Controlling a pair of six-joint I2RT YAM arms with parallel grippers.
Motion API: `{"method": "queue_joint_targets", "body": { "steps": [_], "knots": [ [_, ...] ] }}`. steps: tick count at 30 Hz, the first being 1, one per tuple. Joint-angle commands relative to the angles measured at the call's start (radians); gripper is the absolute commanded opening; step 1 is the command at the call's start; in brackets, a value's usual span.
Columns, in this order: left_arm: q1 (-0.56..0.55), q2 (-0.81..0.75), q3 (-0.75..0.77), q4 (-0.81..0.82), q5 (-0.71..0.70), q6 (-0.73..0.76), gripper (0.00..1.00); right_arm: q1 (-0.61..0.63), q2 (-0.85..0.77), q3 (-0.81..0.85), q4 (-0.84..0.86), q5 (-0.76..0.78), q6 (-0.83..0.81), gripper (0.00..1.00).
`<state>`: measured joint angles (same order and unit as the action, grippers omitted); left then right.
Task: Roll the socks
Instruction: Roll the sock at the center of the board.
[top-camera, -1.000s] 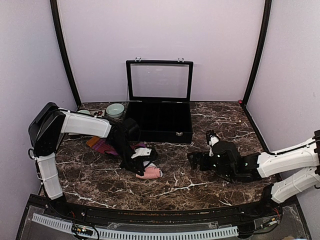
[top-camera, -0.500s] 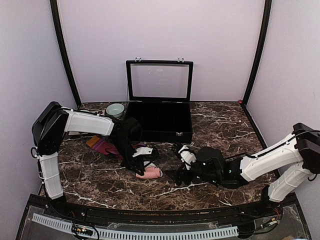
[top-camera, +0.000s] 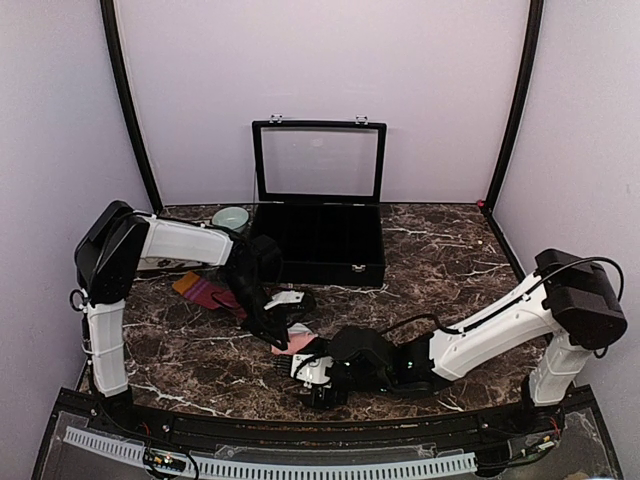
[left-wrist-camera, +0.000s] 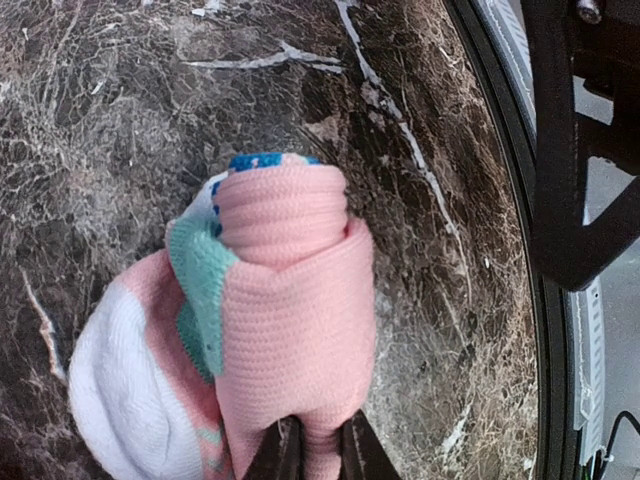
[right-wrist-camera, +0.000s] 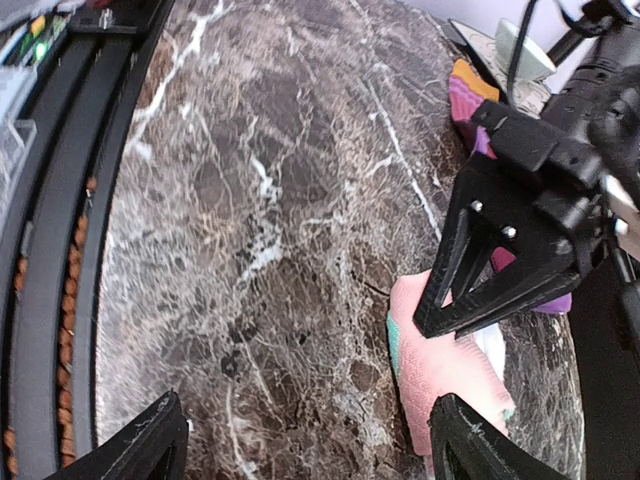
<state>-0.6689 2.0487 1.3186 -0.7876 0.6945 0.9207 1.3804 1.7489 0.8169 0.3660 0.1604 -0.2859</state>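
Note:
The salmon-pink sock (left-wrist-camera: 290, 320), with mint and white patches, lies partly rolled on the marble just left of the table's middle (top-camera: 300, 344). My left gripper (left-wrist-camera: 311, 455) is shut on a fold of its pink fabric, reaching down onto it from the left (top-camera: 280, 338). The maroon sock (top-camera: 205, 292), with its orange cuff, lies flat behind the left arm and also shows far off in the right wrist view (right-wrist-camera: 463, 98). My right gripper (right-wrist-camera: 312, 440) is open and low over the marble beside the pink sock (right-wrist-camera: 450, 365), just in front of it (top-camera: 322, 384).
A black compartment case (top-camera: 330, 245) with its glass lid up stands at the back centre. A mint bowl (top-camera: 230, 216) sits to its left. The black front rail (top-camera: 300, 430) runs close under the right gripper.
My right arm has swung from the right side of the table across to the pink sock, its jaws narrowing a little. My left gripper has stayed clamped on the sock.

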Motion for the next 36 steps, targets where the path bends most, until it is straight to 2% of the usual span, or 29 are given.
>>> {"method": "queue_joint_targets", "body": {
  "steps": [1, 12, 19, 26, 36],
  "knots": [
    [0.009, 0.172, -0.076, -0.079, -0.349, 0.021, 0.16, -0.009, 0.039, 0.050, -0.011, 0.025, -0.161, 0.83],
    [0.015, 0.224, 0.014, -0.149, -0.375, 0.021, 0.17, -0.100, 0.147, 0.107, 0.066, -0.043, -0.221, 0.83],
    [0.019, 0.226, 0.006, -0.147, -0.401, 0.040, 0.16, -0.162, 0.182, 0.118, 0.085, -0.102, -0.226, 0.80],
    [0.021, 0.238, 0.038, -0.142, -0.403, 0.023, 0.16, -0.182, 0.217, 0.141, 0.064, -0.161, -0.216, 0.72],
    [0.034, 0.239, 0.047, -0.145, -0.420, 0.023, 0.17, -0.192, 0.266, 0.100, 0.086, -0.148, -0.182, 0.56]
  ]
}}
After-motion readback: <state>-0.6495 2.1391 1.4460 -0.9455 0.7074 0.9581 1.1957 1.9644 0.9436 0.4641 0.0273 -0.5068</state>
